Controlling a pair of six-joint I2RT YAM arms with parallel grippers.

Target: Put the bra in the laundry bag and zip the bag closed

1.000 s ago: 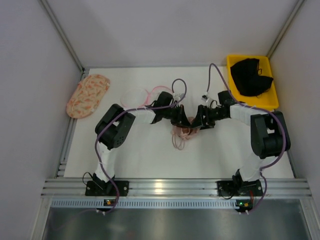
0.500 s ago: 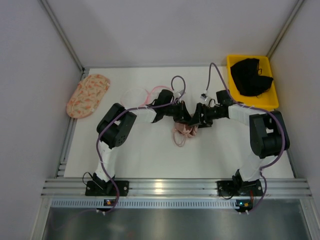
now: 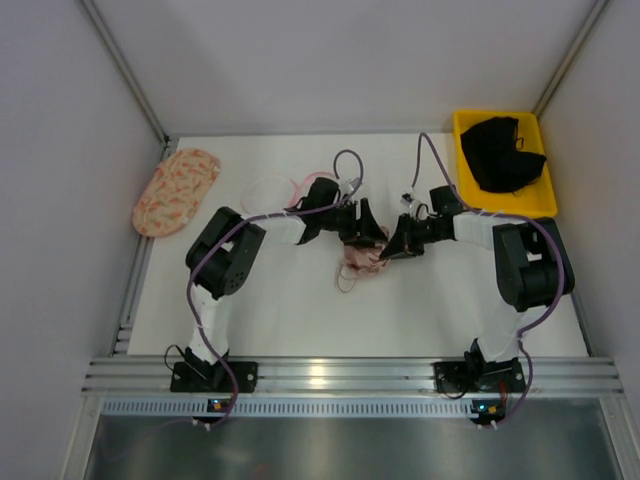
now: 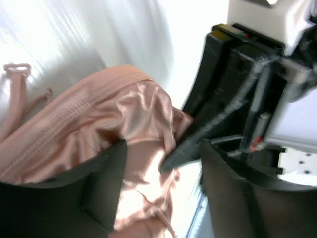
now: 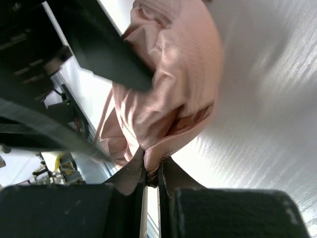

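The pale pink bra (image 3: 360, 262) lies bunched at the table's middle, its thin straps trailing toward me. My right gripper (image 5: 152, 171) is shut on a folded edge of the bra (image 5: 173, 89). My left gripper (image 4: 163, 191) stands open, its jaws wide apart on either side of the bra (image 4: 99, 124) without pinching it. In the top view the left gripper (image 3: 366, 233) and right gripper (image 3: 390, 247) meet tip to tip over the fabric. The laundry bag (image 3: 272, 192), white mesh with a pink rim, lies flat behind the left arm, partly hidden by it.
A yellow bin (image 3: 538, 205) holding a black garment (image 3: 505, 153) stands at the back right. A peach patterned oval fabric piece (image 3: 176, 190) lies at the back left by the wall. Purple cables loop over both arms.
The left gripper has opened and let go of the bra. The right gripper has shut on the bra's edge. The left gripper has shifted slightly away from me.
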